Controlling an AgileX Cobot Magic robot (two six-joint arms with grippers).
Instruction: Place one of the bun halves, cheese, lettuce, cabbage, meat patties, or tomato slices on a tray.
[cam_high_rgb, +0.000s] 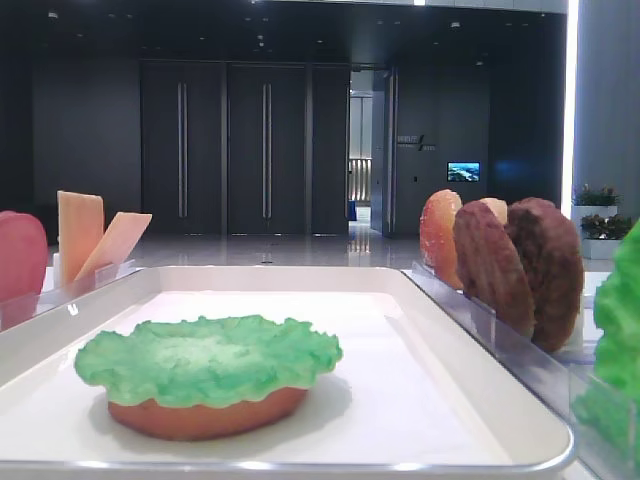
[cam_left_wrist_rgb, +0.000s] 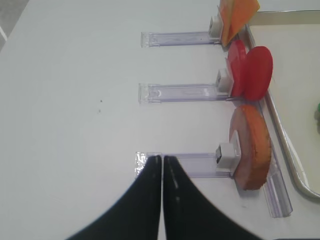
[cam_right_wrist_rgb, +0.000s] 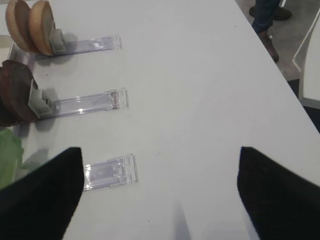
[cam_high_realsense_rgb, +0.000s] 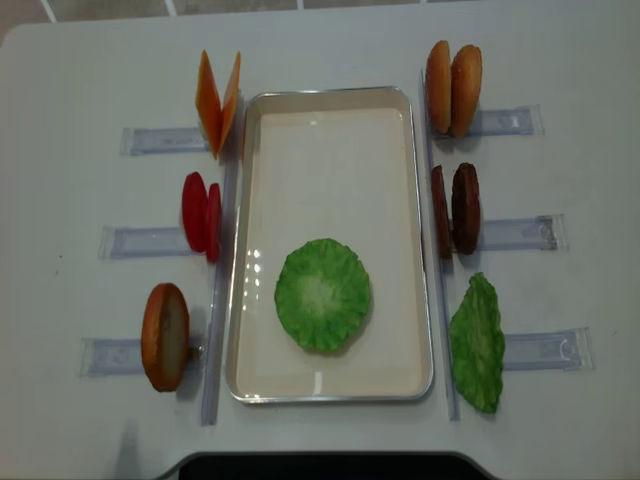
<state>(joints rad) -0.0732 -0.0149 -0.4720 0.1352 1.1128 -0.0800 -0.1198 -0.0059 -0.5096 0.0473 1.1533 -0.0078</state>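
- Lettuce, a flat bright green ruffled leaf piece (cam_high_realsense_rgb: 322, 294), lies on a tan-brown round bun half (cam_high_rgb: 205, 417) inside the large white rectangular tray (cam_high_realsense_rgb: 330, 120), toward its near end; only that stack is on the tray.
- Right gripper (cam_right_wrist_rgb: 159, 192): black fingers stand wide apart, holding nothing, above bare white tabletop (cam_right_wrist_rgb: 200, 75), near a clear plastic holder (cam_right_wrist_rgb: 109, 172).
- Left gripper (cam_left_wrist_rgb: 162, 195): black fingers pressed together, nothing between them, over the end of another clear plastic holder (cam_left_wrist_rgb: 200, 165) that carries an upright bun half (cam_left_wrist_rgb: 250, 147).
- Risk: the dark brown grainy meat patties (cam_high_realsense_rgb: 455, 208) stand on edge in a narrow rack; a pinch off centre could tip the pair or drag the light holder along the table.
- Risk: a spare green lettuce leaf (cam_high_realsense_rgb: 477, 343) leans just beside the patties; fingers coming in wide may catch it.
- Risk: the left fingers, closed as they are, would push the upright bun rather than grasp it.
- Risk: the thin yellow-orange cheese slices (cam_high_realsense_rgb: 218, 100) and red tomato slices (cam_high_realsense_rgb: 201, 213) sit close to the tray rim; a lift may clip it.
- Risk: a piece dropped off centre could slide off the ruffled stack.
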